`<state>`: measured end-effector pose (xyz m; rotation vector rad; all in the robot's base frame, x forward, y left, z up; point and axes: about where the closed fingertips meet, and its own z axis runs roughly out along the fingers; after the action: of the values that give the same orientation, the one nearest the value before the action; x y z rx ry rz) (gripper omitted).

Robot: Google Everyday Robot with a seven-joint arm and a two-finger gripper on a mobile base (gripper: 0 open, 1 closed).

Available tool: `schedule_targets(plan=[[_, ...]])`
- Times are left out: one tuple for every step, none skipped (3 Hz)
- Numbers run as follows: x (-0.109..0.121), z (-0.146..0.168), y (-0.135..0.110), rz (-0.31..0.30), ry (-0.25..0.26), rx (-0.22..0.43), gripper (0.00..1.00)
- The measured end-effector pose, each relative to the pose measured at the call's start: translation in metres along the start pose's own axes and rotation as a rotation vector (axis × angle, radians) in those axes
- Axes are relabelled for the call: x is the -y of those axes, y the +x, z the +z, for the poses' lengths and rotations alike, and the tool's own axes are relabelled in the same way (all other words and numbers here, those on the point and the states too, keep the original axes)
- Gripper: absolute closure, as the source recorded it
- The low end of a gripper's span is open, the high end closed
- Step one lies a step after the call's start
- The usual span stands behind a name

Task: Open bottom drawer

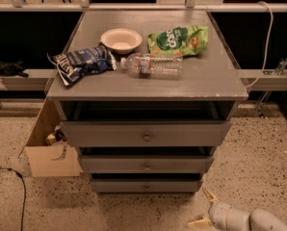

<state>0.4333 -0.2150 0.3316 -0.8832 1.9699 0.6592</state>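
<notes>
Down at the lower right edge of the view, my hand (204, 209) hangs low above the speckled floor (259, 158), just right of the grey cabinet's (232, 112) foot. Its two pale fingers (210, 196) are spread wide apart, one angled up and one angled down, with nothing between them. They point left toward the cabinet and touch none of it.

The bottom drawer (119, 186) is the lowest of three grey fronts, close to the floor, with a small round knob (146, 187) at its centre. A dark gap shows above its front. The middle drawer (110, 164) juts a little farther out, and the top drawer (100, 134) farther again, so the fronts step back toward the floor.

On the cabinet's surface lie a cream bowl (121, 39), a green snack bag (178, 40) to its right, a clear water bottle (153, 64) on its side, and a dark blue chip bag (81, 61) on the left. A cardboard box (49, 160) stands on the floor, just beside the cabinet's left side.
</notes>
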Motion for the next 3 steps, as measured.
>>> schedule_targets(plan=[[-0.001, 0.009, 0.002, -0.013, 0.0, -0.009, 0.0], [-0.002, 0.04, 0.012, -0.057, -0.014, -0.035, 0.0], [-0.003, 0.071, 0.017, -0.098, -0.037, -0.057, 0.0]])
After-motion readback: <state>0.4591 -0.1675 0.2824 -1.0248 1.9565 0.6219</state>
